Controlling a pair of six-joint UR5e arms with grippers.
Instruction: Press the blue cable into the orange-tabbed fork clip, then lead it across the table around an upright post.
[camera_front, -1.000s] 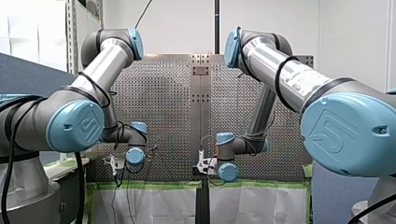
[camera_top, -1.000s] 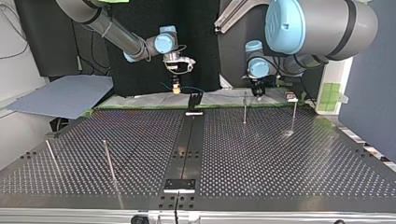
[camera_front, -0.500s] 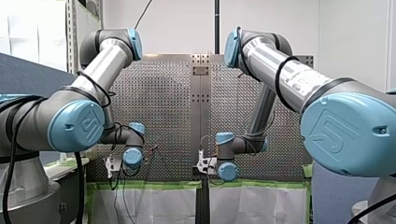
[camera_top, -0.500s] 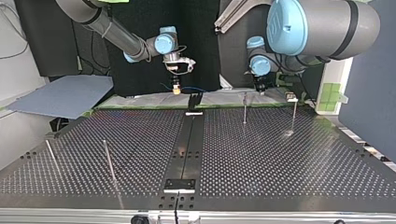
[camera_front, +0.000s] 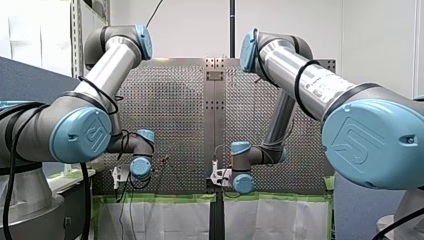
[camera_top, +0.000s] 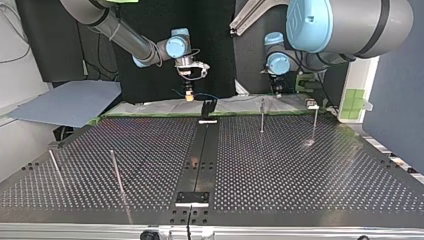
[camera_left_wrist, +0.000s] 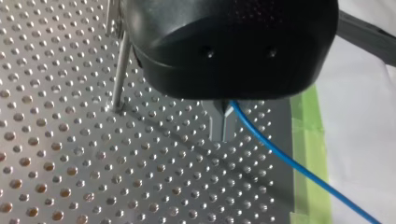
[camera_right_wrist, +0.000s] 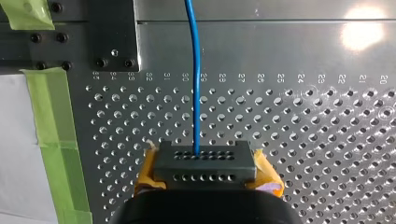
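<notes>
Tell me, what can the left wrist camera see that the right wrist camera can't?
Only the left wrist view shows an upright post standing in the table beside my left gripper, which pinches the blue cable. Only the right wrist view shows my right gripper with its yellow pads, a black plate and printed numbers by the holes. Both show the blue cable, the perforated table and green tape.

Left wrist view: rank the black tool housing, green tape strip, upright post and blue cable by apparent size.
1. Black tool housing, though nearest the camera.
2. Green tape strip.
3. Blue cable and upright post: cable longer, post thicker, too close to rank.
</notes>
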